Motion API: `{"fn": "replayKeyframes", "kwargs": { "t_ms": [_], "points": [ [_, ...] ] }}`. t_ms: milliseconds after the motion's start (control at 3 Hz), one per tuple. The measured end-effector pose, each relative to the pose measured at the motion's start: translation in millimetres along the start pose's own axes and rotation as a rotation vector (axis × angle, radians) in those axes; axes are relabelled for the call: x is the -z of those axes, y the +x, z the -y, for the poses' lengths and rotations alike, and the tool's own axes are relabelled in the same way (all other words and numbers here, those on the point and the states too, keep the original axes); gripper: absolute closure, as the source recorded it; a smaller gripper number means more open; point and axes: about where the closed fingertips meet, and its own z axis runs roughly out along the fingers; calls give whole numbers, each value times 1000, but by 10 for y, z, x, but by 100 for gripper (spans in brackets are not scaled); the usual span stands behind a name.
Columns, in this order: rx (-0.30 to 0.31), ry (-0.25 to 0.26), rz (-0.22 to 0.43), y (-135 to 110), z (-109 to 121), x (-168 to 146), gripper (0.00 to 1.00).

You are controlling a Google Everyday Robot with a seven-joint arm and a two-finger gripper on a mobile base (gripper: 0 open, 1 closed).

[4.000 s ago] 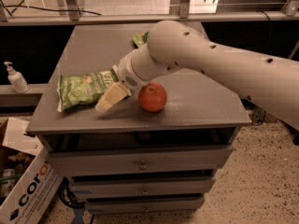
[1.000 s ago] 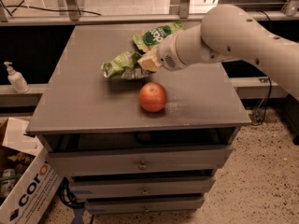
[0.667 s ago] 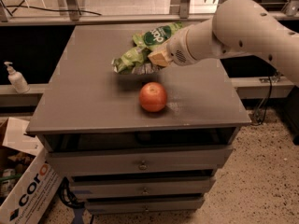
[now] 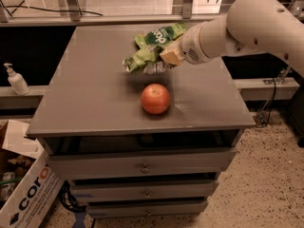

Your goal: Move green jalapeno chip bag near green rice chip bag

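Note:
The green jalapeno chip bag (image 4: 141, 60), light green and crinkled, hangs just above the grey tabletop (image 4: 85, 94) at the back middle. My gripper (image 4: 170, 56) is shut on its right end, with the white arm reaching in from the right. The green rice chip bag (image 4: 160, 35), with a dark green round logo, lies flat right behind the held bag, touching or nearly touching it.
A red-orange apple (image 4: 155, 99) sits on the tabletop in front of the bags. The table is a drawer cabinet (image 4: 142, 167). A soap bottle (image 4: 15, 79) stands on a ledge at left. A cardboard box (image 4: 28, 198) sits on the floor at lower left.
My gripper has carried the jalapeno bag from the table's left side to the back middle, up to the rice bag. The apple has not moved.

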Motion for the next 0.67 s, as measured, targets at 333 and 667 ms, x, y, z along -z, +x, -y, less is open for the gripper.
{"fn": "replayKeyframes", "kwargs": {
  "t_ms": [333, 667],
  "points": [
    [26, 27, 5, 83, 161, -22, 100],
    [54, 69, 5, 190, 465, 15, 100]
  ]
}}
